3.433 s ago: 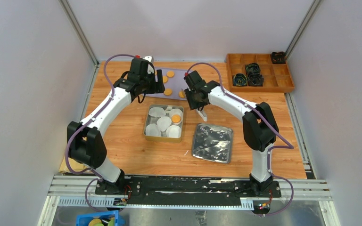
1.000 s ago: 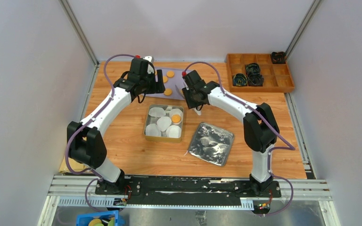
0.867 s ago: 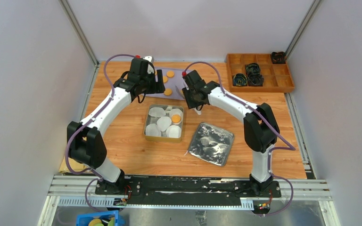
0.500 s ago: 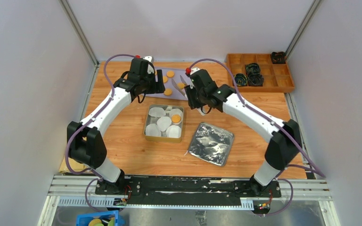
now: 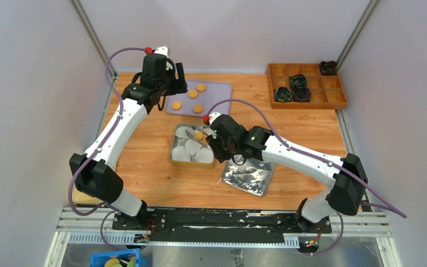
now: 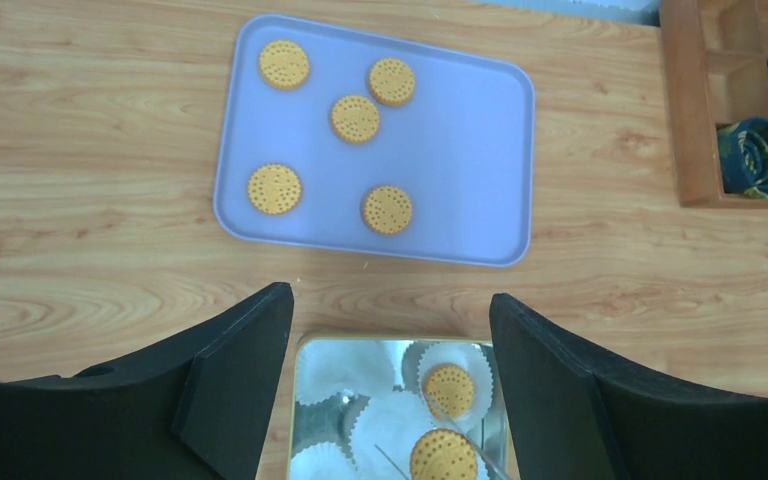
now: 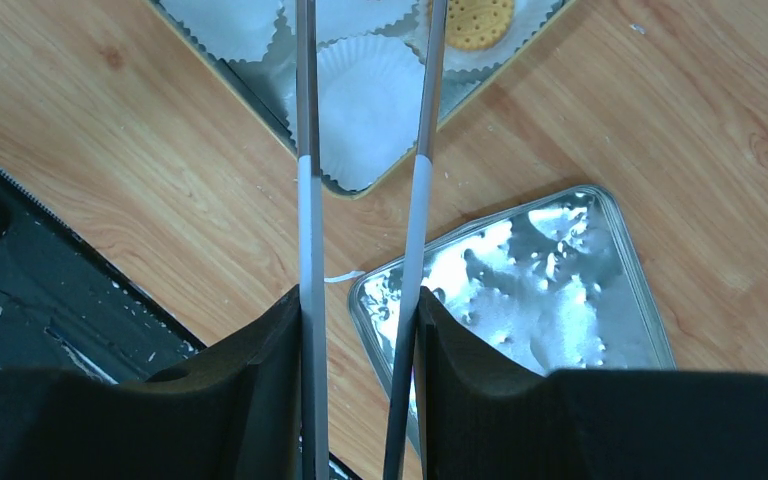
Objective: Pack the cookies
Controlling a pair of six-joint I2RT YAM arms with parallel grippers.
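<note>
Several cookies (image 6: 355, 118) lie on the purple tray (image 6: 480, 150) at the back; they also show in the top view (image 5: 192, 94). My left gripper (image 6: 390, 300) is open and empty, raised above the tray's near edge (image 5: 179, 75). My right gripper (image 7: 358, 300) is shut on metal tongs (image 7: 305, 150) and hovers over the tin (image 5: 172, 158). One cookie (image 6: 444, 455) sits between the tongs' tips above the tin. Another cookie (image 6: 449, 390) lies in a white paper liner in the tin; it also shows in the right wrist view (image 7: 480, 20).
The tin holds several white paper liners (image 7: 370, 105). Its silver lid (image 5: 248, 169) lies on the table to the tin's right. A wooden compartment box (image 5: 306, 83) with black coils stands at the back right. Grey walls close in both sides.
My right arm has swung from the purple tray to over the tin, carrying a cookie in the tongs. My left arm has lifted.
</note>
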